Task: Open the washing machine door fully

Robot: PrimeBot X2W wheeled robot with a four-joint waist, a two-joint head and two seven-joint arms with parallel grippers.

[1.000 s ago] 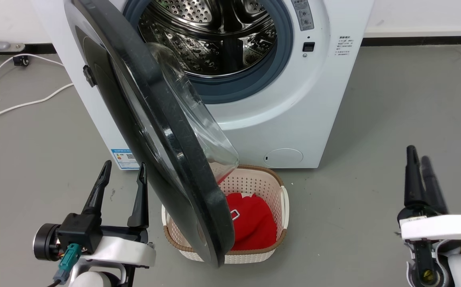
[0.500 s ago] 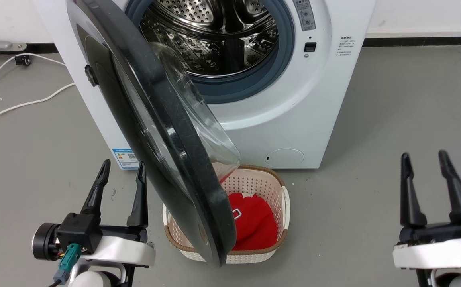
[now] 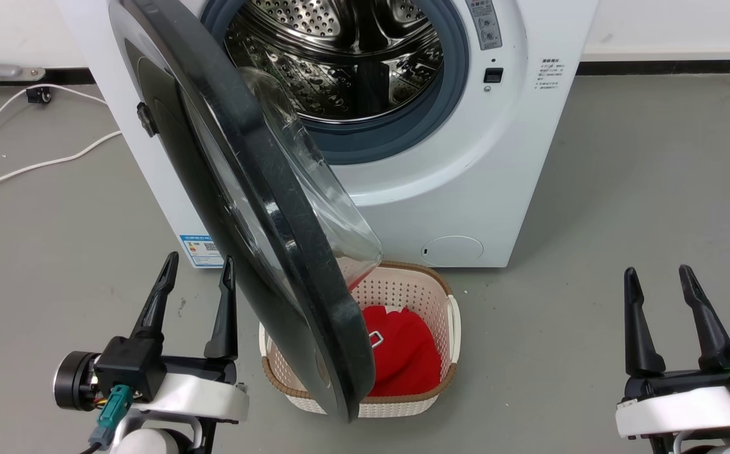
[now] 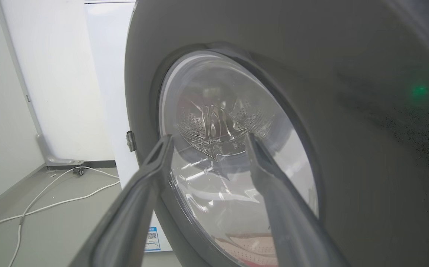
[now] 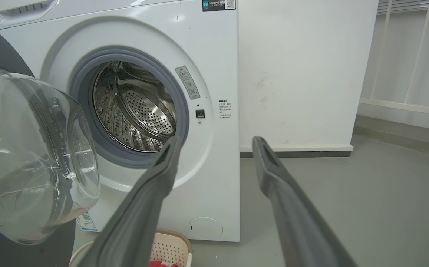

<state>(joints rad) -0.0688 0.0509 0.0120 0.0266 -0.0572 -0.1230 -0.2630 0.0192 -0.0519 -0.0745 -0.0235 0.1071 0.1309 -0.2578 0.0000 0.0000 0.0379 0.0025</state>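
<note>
The washing machine door [image 3: 245,208] stands swung out from the washing machine's [image 3: 465,189] left edge, over the basket [image 3: 448,309]; I'd judge it roughly half open. The left gripper [image 3: 200,257] waits beside its outer face and the right gripper [image 3: 656,270] is well apart, both spread and empty

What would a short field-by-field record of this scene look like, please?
door: washing machine door partly open, swung out above the basket
machine: washing machine, steel drum looks empty
basket contents: red cloth
left gripper: open, beside the door's outer face, holding nothing
right gripper: open, apart from the machine, holding nothing
floor: white cable at left
</note>
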